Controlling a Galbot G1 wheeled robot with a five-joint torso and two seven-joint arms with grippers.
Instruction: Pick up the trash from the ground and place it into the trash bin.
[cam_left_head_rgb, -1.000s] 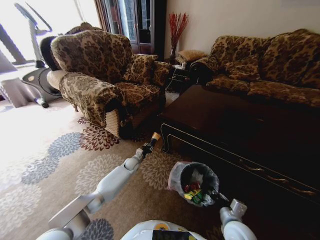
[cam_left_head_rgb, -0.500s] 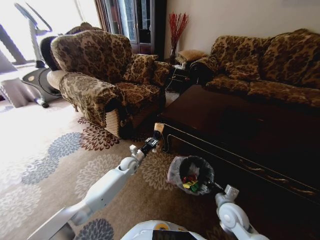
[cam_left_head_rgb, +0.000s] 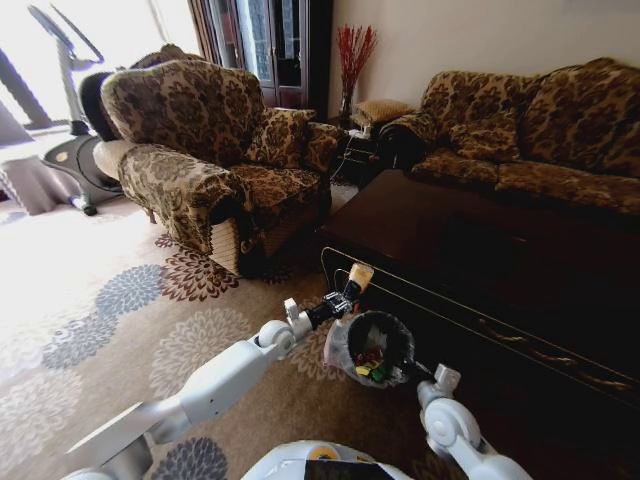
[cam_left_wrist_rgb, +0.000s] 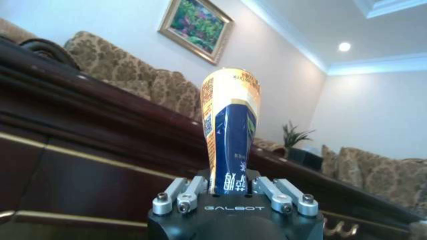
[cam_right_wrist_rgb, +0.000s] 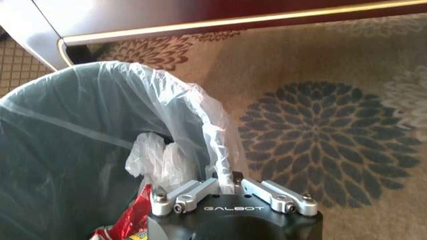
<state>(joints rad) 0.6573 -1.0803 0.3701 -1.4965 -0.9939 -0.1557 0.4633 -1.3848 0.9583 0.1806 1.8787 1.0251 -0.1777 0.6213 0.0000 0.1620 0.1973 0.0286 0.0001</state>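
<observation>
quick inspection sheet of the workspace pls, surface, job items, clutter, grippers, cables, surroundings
surface: patterned floral carpet, no loose litter seen on it
job's things: trash bin with translucent liner stands by the dark coffee table; red, green and yellow wrappers lie inside; a crumpled orange and blue packet is held upright
clutter: nothing seen
grippers: left gripper is shut on the packet, beside and above the bin's rim; right gripper is at the bin's near rim, pinching the liner
cables: nothing seen
surroundings: floral armchair, matching sofa, exercise machine by the bright window, red branches in a vase
</observation>
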